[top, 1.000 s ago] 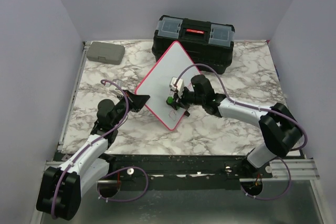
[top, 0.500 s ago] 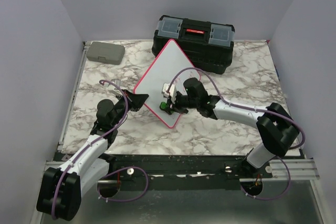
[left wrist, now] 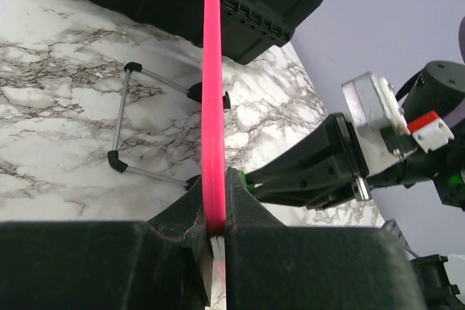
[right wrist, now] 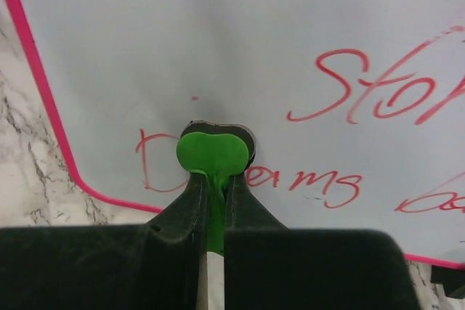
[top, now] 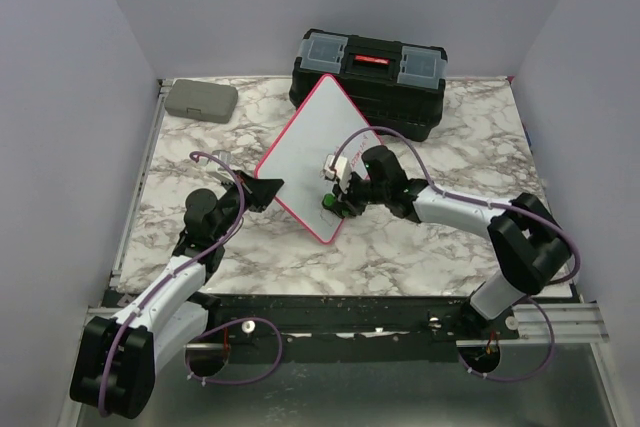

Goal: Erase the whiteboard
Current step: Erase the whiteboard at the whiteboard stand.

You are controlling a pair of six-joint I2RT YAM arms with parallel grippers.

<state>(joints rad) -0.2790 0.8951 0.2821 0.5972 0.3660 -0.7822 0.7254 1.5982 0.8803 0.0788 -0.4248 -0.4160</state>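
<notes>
On marble tabletop (top: 450, 137): clamping whiteboard (top: 305, 152) at its 9 o'clock corner in left gripper (top: 268, 190) for steadiness; pressing green eraser (right wrist: 212, 152), pinched in right gripper (top: 340, 197), onto red lettering (right wrist: 320, 179).

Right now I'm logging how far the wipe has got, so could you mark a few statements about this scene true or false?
1. The left gripper is shut on the whiteboard frame. True.
2. The right gripper is empty. False: it is shut on a green eraser held at the whiteboard's face.
3. The whiteboard is clean. False: red writing shows on it.
4. The toolbox stands behind the whiteboard. True.
5. The grey case lies on the toolbox. False: it lies on the table, at the far left corner.
</notes>
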